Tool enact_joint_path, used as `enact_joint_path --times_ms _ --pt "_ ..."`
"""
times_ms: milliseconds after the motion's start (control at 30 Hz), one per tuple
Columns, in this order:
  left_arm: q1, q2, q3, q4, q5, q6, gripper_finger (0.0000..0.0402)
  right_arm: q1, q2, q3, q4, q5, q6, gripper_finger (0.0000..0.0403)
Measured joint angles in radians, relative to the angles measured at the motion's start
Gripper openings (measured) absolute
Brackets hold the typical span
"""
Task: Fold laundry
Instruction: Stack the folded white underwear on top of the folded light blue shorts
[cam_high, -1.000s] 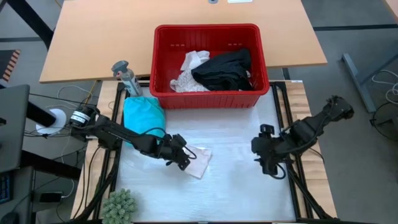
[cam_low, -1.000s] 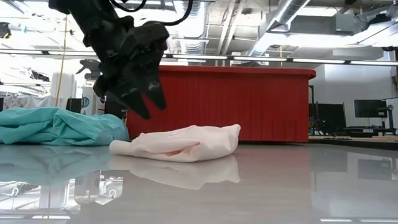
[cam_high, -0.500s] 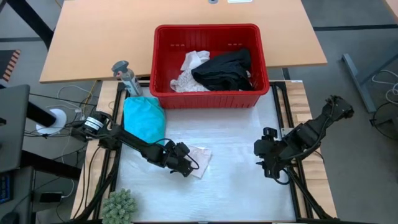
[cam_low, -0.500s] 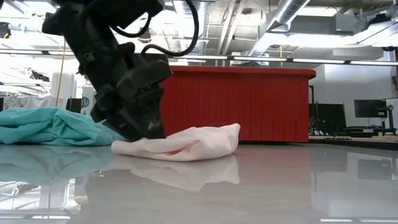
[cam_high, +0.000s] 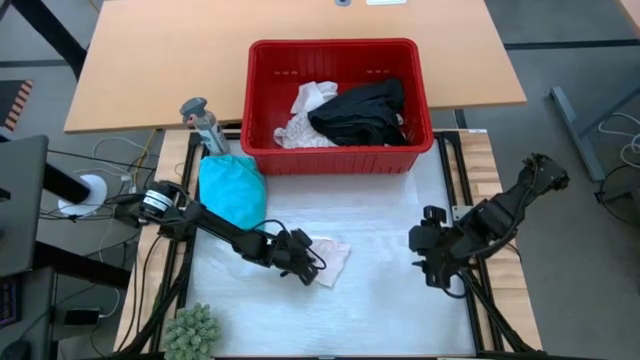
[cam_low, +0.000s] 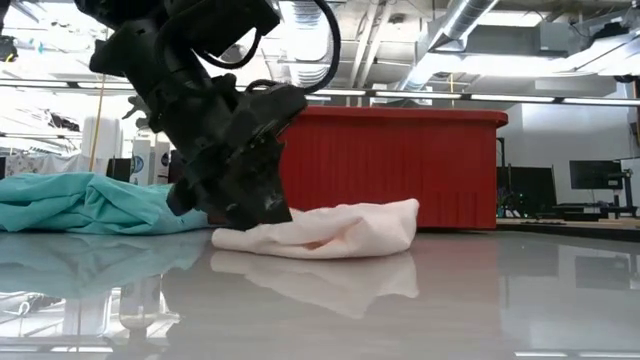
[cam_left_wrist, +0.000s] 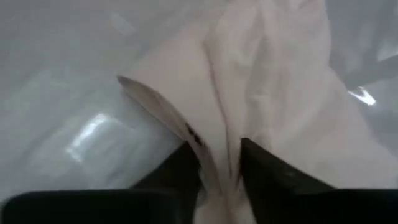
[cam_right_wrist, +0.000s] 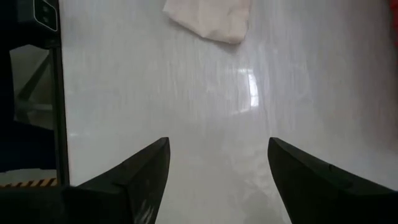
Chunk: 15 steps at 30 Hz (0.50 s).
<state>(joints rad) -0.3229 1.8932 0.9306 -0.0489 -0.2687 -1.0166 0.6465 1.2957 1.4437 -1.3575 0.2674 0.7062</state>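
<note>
One cream garment (cam_high: 330, 258) lies mid-bench at the left end effector's (cam_high: 305, 268) three o'clock, its edge pinched between both fingers (cam_left_wrist: 264, 177) in the wrist view; the right end effector (cam_high: 432, 262) gapes.

- In the low view the left gripper (cam_low: 250, 205) covers the near end of the cream garment (cam_low: 340, 230), so where fingertips meet cloth cannot be seen.
- The same view hides the red basket (cam_low: 400, 165)'s contents behind its wall, and the teal garment (cam_low: 90, 205) is cut off by the picture's edge.
- In the left wrist view the fingers (cam_left_wrist: 264, 180) run off the edge; a fold of cloth lies between them, its depth unclear.
- From above, the black garment (cam_high: 362, 112) overlaps the white garments (cam_high: 305, 115), leaving their number uncertain.
- The green plant (cam_high: 192, 332) is clipped by the edge.
- The right gripper (cam_high: 437, 262) is large enough there to read.
</note>
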Motion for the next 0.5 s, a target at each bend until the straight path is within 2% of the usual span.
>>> enact_joint_path --times_ms 100,333,500 --pt "-0.004 0.002 0.001 0.023 0.014 -0.028 0.0016 0.01 0.0 0.0 0.003 0.001 0.001 0.0297" --pt "0.004 -0.038 -0.006 0.11 0.002 -0.014 0.0004 0.035 0.0 0.0 0.006 0.028 0.002 0.0297" --pt "0.009 -0.111 -0.007 0.063 -0.086 -0.024 0.0002 0.035 0.0 0.0 0.012 0.028 0.002 0.0297"
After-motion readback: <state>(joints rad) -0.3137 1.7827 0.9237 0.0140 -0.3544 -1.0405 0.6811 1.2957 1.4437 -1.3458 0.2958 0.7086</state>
